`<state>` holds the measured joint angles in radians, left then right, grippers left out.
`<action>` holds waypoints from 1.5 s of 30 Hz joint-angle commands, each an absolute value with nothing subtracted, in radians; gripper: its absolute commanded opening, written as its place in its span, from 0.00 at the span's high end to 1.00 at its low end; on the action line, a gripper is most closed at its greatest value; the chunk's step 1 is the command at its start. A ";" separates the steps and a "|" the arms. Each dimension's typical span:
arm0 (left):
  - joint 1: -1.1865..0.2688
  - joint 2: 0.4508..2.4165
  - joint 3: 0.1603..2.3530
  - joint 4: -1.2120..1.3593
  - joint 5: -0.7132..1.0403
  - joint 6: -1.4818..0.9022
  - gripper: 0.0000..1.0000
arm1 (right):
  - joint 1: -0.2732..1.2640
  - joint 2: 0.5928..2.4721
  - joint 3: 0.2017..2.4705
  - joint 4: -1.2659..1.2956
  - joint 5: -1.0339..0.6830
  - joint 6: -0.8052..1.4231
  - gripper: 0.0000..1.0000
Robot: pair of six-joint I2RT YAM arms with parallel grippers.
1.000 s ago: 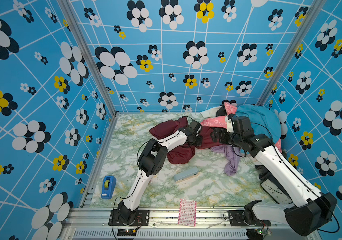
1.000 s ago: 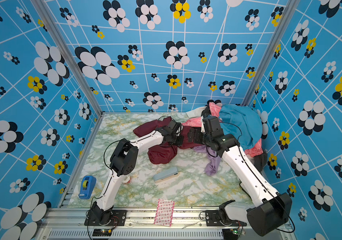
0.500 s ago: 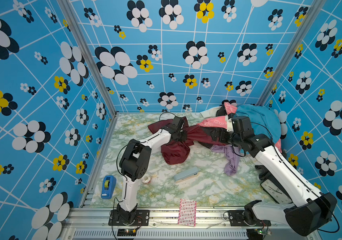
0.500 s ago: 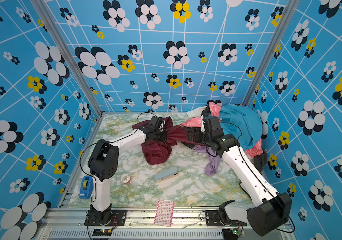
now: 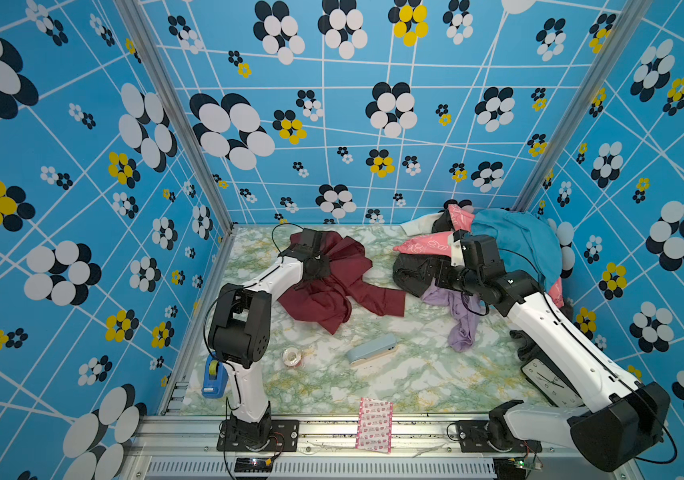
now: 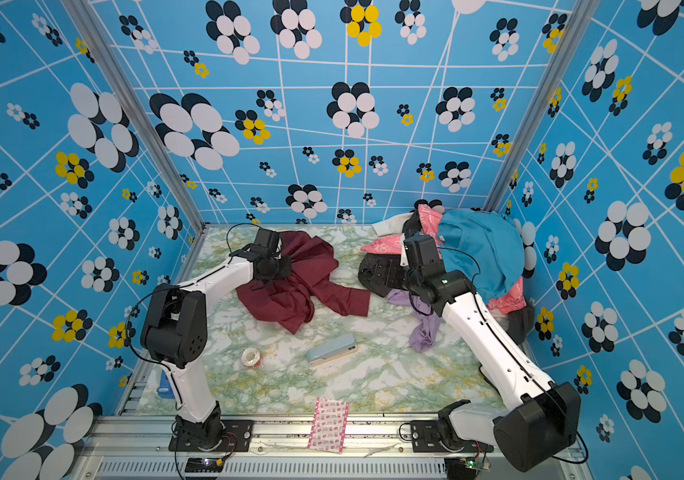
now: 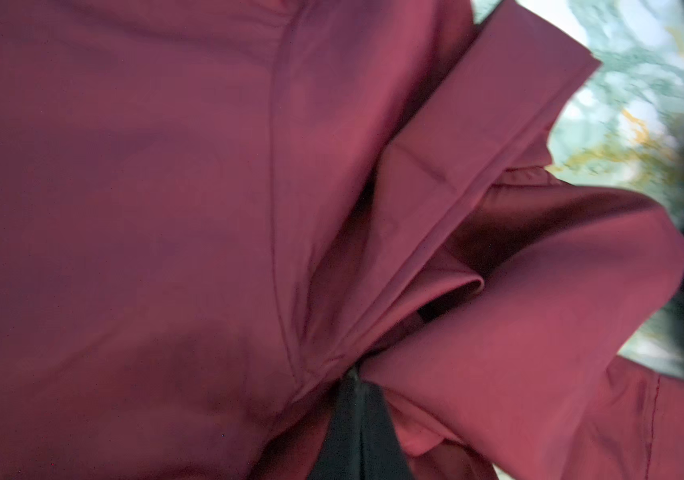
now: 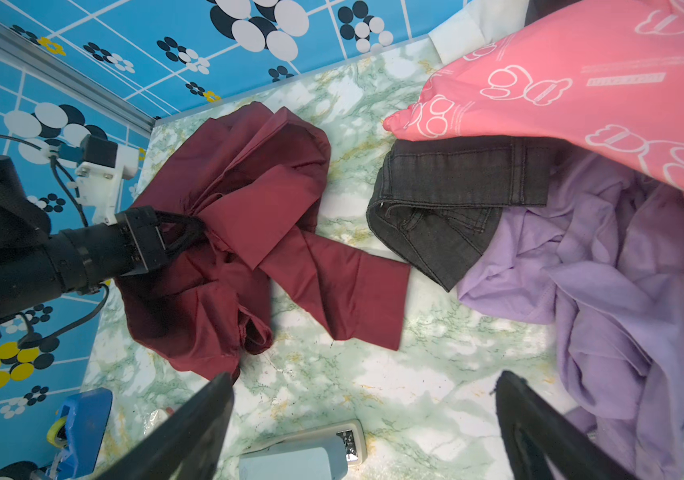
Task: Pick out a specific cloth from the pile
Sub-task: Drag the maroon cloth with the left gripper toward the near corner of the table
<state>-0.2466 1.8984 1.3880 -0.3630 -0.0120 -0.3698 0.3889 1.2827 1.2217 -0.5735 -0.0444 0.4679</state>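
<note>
One maroon cloth [image 5: 332, 299] lies bunched on the desk [image 5: 415, 374], back left, apart from the single pile [image 5: 514, 245], its cuff just beside the pile's black jeans [image 8: 448, 199]. Of two tools, the left tool [image 8: 190, 228] is clamped on a cloth fold, tips buried in fabric; the right tool [image 8: 363, 376] gapes wide, empty

We take this for a robot lab cell: blue flower-printed wall panels [image 5: 332, 124] on aluminium frame posts [image 5: 176, 116] enclose a green-marbled desk [image 5: 415, 374], with white-and-black robot arms [image 5: 560, 332] bolted to a metal rail [image 5: 415, 432] along its near edge.
</note>
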 commanded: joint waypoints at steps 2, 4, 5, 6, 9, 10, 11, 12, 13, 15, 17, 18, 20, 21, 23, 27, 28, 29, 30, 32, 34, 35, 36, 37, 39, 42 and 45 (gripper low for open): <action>-0.158 1.875 1.380 -0.406 -0.085 -0.365 1.00 | 0.381 1.292 1.211 -0.550 -0.067 0.489 0.01; -0.119 1.889 1.393 -0.413 -0.104 -0.375 1.00 | 0.382 1.292 1.212 -0.551 -0.068 0.489 0.01; -0.098 1.899 1.402 -0.418 -0.112 -0.382 1.00 | 0.382 1.292 1.211 -0.550 -0.067 0.489 0.01; -0.080 1.906 1.410 -0.421 -0.116 -0.390 1.00 | 0.382 1.292 1.212 -0.551 -0.068 0.490 0.01; -0.018 1.929 1.444 -0.441 -0.142 -0.409 1.00 | 0.381 1.290 1.212 -0.554 -0.067 0.491 0.01; 0.004 1.932 1.451 -0.444 -0.144 -0.416 1.00 | 0.382 1.289 1.212 -0.557 -0.067 0.490 0.01; 0.023 1.931 1.454 -0.444 -0.137 -0.422 1.00 | 0.381 1.287 1.213 -0.557 -0.065 0.491 0.01; 0.038 1.929 1.453 -0.438 -0.127 -0.425 1.00 | 0.381 1.287 1.212 -0.557 -0.063 0.491 0.01; 0.052 1.924 1.453 -0.435 -0.121 -0.429 1.00 | 0.382 1.287 1.213 -0.557 -0.061 0.491 0.01; 0.066 1.916 1.449 -0.430 -0.114 -0.432 1.00 | 0.382 1.288 1.214 -0.556 -0.060 0.493 0.01; 0.067 1.911 1.443 -0.421 -0.116 -0.429 1.00 | 0.382 1.292 1.216 -0.555 -0.061 0.496 0.01; 0.067 1.911 1.442 -0.419 -0.124 -0.431 1.00 | 0.382 1.293 1.217 -0.553 -0.064 0.497 0.01; 0.067 1.911 1.443 -0.417 -0.123 -0.429 1.00 | 0.382 1.296 1.217 -0.552 -0.074 0.499 0.01; 0.067 1.909 1.442 -0.415 -0.117 -0.430 1.00 | 0.381 1.295 1.216 -0.553 -0.075 0.499 0.01; 0.066 1.896 1.430 -0.396 -0.094 -0.436 0.94 | 0.382 1.292 1.213 -0.555 -0.074 0.494 0.01; 0.061 1.826 1.365 -0.324 -0.078 -0.443 0.42 | 0.381 1.280 1.212 -0.556 -0.071 0.481 0.01; 0.061 1.803 1.350 -0.310 -0.079 -0.441 0.28 | 0.382 1.278 1.212 -0.555 -0.071 0.478 0.01; 0.060 1.782 1.338 -0.303 -0.085 -0.442 0.18 | 0.381 1.274 1.210 -0.555 -0.071 0.474 0.01; 0.059 1.763 1.330 -0.301 -0.088 -0.437 0.12 | 0.382 1.272 1.209 -0.556 -0.068 0.473 0.01; 0.056 1.714 1.306 -0.292 -0.090 -0.424 0.01 | 0.382 1.267 1.208 -0.559 -0.066 0.464 0.01; 0.052 1.658 1.270 -0.278 -0.085 -0.410 0.01 | 0.382 1.263 1.210 -0.566 -0.059 0.457 0.01; 0.049 1.630 1.248 -0.266 -0.083 -0.406 0.01 | 0.381 1.262 1.213 -0.571 -0.055 0.453 0.01; 0.049 1.601 1.230 -0.256 -0.075 -0.400 0.01 | 0.382 1.261 1.213 -0.573 -0.054 0.449 0.01; 0.048 1.569 1.207 -0.245 -0.063 -0.394 0.01 | 0.381 1.259 1.216 -0.578 -0.054 0.444 0.01; 0.046 1.508 1.162 -0.227 -0.046 -0.383 0.01 | 0.382 1.253 1.219 -0.585 -0.048 0.433 0.01; 0.040 1.410 1.090 -0.201 -0.015 -0.354 0.01 | 0.382 1.239 1.218 -0.601 -0.026 0.407 0.01; 0.032 1.318 1.005 -0.156 0.025 -0.310 0.01 | 0.381 1.221 1.212 -0.619 0.014 0.367 0.01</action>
<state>0.0429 1.3746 1.0626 -0.2035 -0.0246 -0.3672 0.3882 1.2560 1.2194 -0.5747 -0.0372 0.4232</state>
